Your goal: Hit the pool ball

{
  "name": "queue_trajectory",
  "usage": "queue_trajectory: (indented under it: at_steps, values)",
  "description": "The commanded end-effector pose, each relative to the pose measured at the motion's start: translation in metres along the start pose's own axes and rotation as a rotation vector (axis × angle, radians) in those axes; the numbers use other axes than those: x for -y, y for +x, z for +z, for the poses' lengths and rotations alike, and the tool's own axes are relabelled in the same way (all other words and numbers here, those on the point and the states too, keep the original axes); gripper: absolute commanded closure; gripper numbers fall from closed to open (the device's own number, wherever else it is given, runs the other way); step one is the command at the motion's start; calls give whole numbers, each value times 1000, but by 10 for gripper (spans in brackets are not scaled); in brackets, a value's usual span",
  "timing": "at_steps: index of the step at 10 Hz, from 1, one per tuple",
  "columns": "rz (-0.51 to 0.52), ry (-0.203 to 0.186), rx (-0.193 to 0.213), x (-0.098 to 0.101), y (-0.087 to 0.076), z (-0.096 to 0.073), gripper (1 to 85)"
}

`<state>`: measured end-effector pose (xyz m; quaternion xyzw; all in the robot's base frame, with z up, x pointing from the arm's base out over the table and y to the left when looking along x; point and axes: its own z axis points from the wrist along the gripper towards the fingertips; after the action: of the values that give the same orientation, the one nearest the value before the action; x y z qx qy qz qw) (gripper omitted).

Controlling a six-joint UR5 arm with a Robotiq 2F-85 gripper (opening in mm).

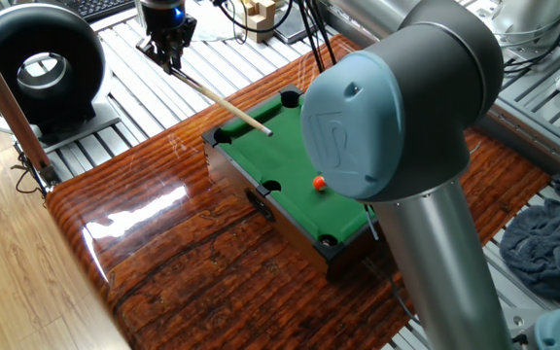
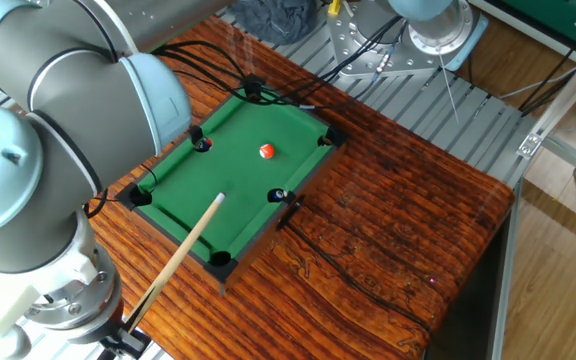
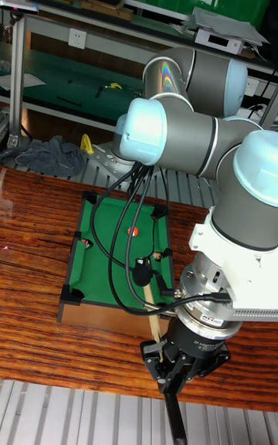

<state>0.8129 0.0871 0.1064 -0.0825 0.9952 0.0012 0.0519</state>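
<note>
The pool ball is a small orange-red ball on the green felt of the mini pool table, about midway between the long rails. The other fixed view shows the pool ball toward the far end of the pool table. My gripper is shut on the butt of a wooden cue stick. The cue slants down over the table's corner, its tip above the felt well short of the ball. In the tall view the gripper holds the cue stick in front of the ball.
The pool table stands on a glossy wooden tabletop. My arm's bulk hides the table's far side. Black cables hang over the felt. A black round device stands at the left and a grey cloth lies at the right.
</note>
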Motion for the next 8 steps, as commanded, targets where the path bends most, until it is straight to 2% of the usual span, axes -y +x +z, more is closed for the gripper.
queue_trajectory:
  at_steps: [1,2,6,8]
  values:
    - [-1,8,-2,3,1,-1,843]
    - [4,-4,-2,0,1,-1,843]
    - [29,-14,-25,-2,8,-3,843]
    - [43,1,31,2,-3,-10,843]
